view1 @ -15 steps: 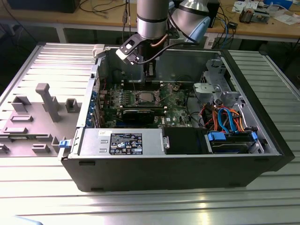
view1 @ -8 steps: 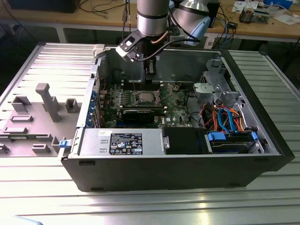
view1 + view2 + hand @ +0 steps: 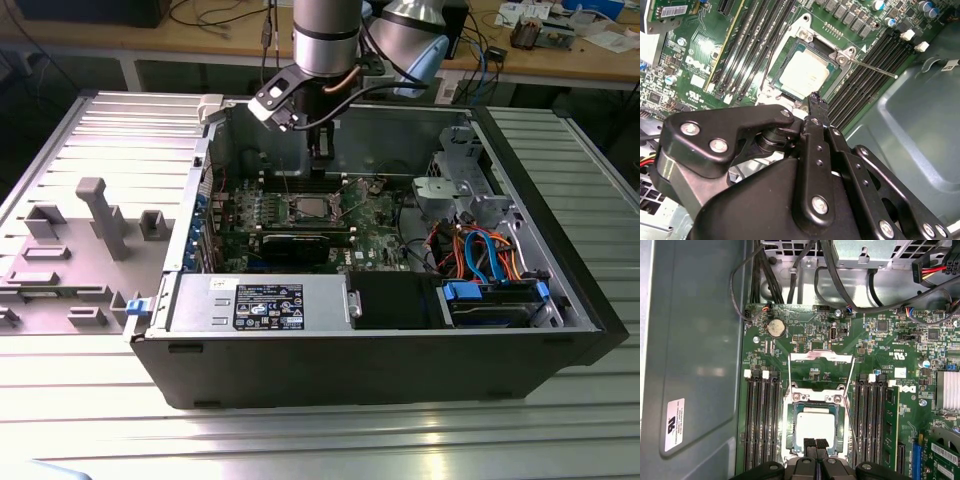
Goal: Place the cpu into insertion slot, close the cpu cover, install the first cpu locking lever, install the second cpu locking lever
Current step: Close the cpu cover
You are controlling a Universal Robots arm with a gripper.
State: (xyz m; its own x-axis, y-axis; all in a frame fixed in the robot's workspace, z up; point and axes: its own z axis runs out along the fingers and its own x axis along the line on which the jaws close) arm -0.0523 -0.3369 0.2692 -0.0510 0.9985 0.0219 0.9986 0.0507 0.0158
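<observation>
The cpu (image 3: 815, 424), a silvery square chip, lies in the insertion slot (image 3: 788, 412) on the green board; in the second wrist view the cpu (image 3: 805, 74) sits flat inside the metal rim. The cpu cover (image 3: 821, 356) stands raised beyond the slot, with green board showing through its window. A thin locking lever (image 3: 872, 68) sticks out unlatched from the slot's corner. My gripper (image 3: 816, 442) hangs just above the cpu's near edge, shut with nothing between the fingers. In the exterior view the gripper (image 3: 322, 150) hovers over the slot (image 3: 307, 208) inside the open computer case.
Long black memory slots (image 3: 761, 420) flank the socket on both sides. A black graphics card (image 3: 295, 243) lies in front of it, then the power supply (image 3: 260, 300). A drive cage with coloured cables (image 3: 490, 270) fills the case's right. A grey fixture plate (image 3: 90, 240) lies to the left.
</observation>
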